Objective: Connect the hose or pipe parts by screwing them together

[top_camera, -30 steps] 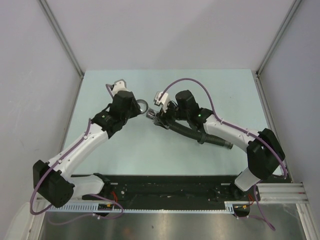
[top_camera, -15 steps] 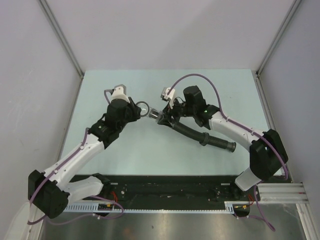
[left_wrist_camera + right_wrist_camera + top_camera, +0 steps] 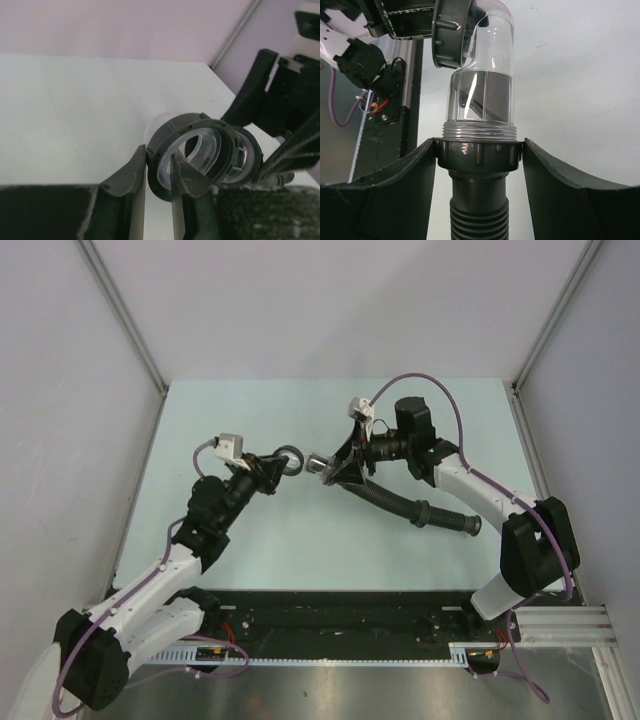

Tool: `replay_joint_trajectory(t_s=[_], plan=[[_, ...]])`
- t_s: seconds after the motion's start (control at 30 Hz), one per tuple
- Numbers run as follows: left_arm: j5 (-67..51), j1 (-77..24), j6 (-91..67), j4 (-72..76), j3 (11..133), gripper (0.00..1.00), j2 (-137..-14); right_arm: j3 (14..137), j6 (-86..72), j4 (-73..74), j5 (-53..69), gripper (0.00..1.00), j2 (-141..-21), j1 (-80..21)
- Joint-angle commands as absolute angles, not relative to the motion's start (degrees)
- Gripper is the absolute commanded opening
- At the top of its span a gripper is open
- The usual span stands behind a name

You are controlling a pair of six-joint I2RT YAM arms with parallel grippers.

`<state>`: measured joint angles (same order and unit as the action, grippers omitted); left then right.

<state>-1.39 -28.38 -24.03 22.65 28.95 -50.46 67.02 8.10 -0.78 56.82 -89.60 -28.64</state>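
Observation:
A black ribbed hose [image 3: 400,502] lies across the right half of the table. My right gripper [image 3: 341,468] is shut on its dark collar [image 3: 479,156], one finger on each side. Out of the collar comes a clear threaded elbow piece [image 3: 485,95] that bends left. A grey ring fitting [image 3: 289,457] hangs just left of the elbow's end. My left gripper [image 3: 157,155] is shut on the ring's rim [image 3: 165,145], one finger outside and one inside. In the right wrist view the ring [image 3: 449,35] meets the elbow's mouth; whether the two touch I cannot tell.
Grey walls rise at the left [image 3: 60,420], back and right of the pale green table [image 3: 250,530]. A black rail [image 3: 330,618] runs along the near edge. Purple cables [image 3: 415,380] loop over both arms. The hose's far end [image 3: 470,526] rests near the right arm.
My left gripper has closed on the ring's rim while its arm dropped back and turned. The right gripper has drawn back to the right, taking the hose end with it.

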Motion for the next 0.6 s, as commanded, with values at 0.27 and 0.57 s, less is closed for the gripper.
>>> replay_joint_trajectory(t_s=[0.27, 0.57], plan=[[-14.86, -25.76, -14.84, 48.25, 23.73, 0.23, -51.68, 69.08, 12.91, 2.72, 67.25, 0.00, -88.86, -29.00], [-11.52, -23.82, -20.47, 37.03, 20.83, 0.92, -42.64, 69.69, 20.21, 7.47, 57.75, 0.00, -88.42, -28.92]])
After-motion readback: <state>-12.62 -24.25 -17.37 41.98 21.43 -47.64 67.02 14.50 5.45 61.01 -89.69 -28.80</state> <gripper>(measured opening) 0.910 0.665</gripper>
